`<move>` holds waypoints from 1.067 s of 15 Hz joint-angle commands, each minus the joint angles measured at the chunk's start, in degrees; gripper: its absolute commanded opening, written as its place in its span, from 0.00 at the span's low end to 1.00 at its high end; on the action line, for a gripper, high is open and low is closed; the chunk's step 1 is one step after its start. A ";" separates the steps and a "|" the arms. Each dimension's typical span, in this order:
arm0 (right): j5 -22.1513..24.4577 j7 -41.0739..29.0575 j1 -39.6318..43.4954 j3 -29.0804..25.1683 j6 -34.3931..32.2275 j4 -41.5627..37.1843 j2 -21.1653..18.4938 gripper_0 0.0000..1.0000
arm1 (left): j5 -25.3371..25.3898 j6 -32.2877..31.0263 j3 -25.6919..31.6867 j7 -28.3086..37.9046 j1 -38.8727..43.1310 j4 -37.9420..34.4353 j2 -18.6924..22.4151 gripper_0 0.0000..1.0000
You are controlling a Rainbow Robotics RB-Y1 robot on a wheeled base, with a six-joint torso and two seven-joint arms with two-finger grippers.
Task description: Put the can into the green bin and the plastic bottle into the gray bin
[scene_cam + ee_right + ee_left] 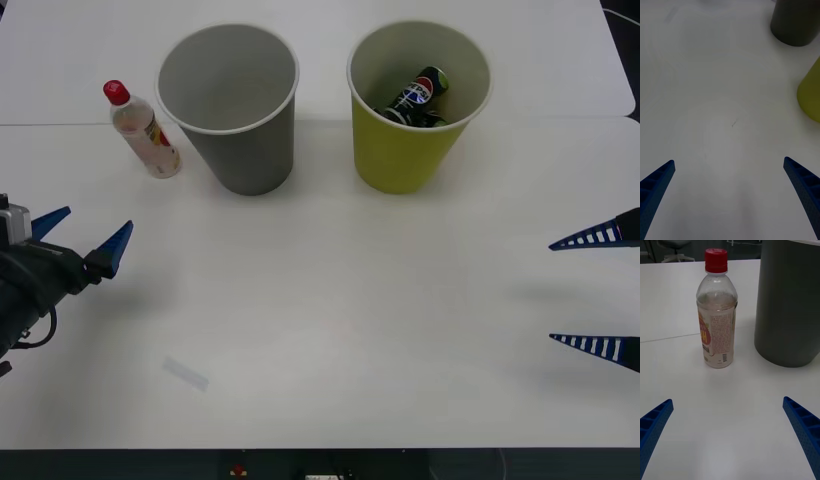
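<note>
The black Pepsi can (420, 97) lies tilted inside the yellow-green bin (405, 150) at the back right. The gray bin (245, 140) stands left of it, hollow and upright. Beside the gray bin's left stands the clear plastic bottle (142, 129) with its red cap. My left gripper (82, 236) is open at the table's left edge, a short way in front of the bottle (717, 315), with the gray bin (790, 303) beside it. My right gripper (595, 292) hangs open at the right edge, apart from both bins, with nothing between its fingers.
A small pale strip of tape (186, 373) lies on the white table (340, 300) near the front left. A seam runs across the table behind the bins. In the right wrist view the gray bin (795, 22) and green bin (810, 93) stand off to one side.
</note>
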 commanded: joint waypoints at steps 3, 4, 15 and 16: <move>0.00 0.00 0.00 0.00 0.00 0.00 0.00 1.00 | -0.90 -5.83 0.06 -1.11 -6.87 9.47 -5.21 1.00; 0.00 0.00 0.00 0.00 0.00 0.00 0.00 1.00 | -0.99 -7.15 0.06 -1.55 -8.36 11.67 -6.09 1.00; 0.00 0.00 0.00 0.00 0.00 0.00 0.00 1.00 | -0.02 -14.54 0.50 -9.90 -26.99 35.75 -14.70 1.00; 0.00 0.00 0.00 0.00 0.00 0.00 0.00 1.00 | 0.68 -14.54 0.59 -11.22 -28.58 37.68 -15.41 1.00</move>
